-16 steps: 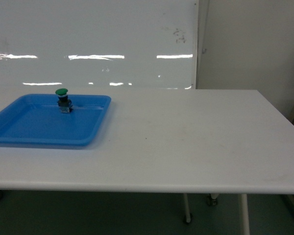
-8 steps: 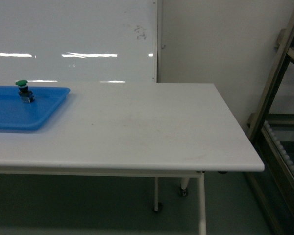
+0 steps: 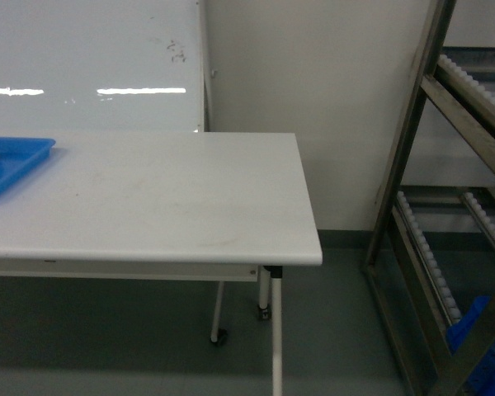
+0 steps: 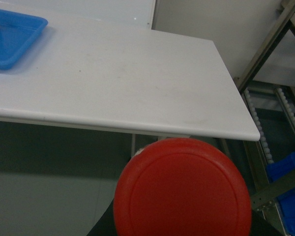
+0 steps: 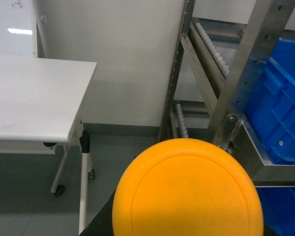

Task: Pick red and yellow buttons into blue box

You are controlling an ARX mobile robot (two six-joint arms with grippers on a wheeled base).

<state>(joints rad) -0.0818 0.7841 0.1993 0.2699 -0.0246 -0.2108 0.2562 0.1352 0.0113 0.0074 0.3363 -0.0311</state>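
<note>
Only slivers show; left casing point(image 4: 104, 229), a near-black curved edge at the frame's bottom; right casing point(image 5: 99, 228), likewise dark, at the bottom of its frame (both blurred, detail unreadable).

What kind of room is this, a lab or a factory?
Probably a workshop or test lab set up like a factory floor. A metal flow rack with roller tracks holds blue plastic crates, beside a plain white folding table on castors and a glossy whiteboard wall.
</note>
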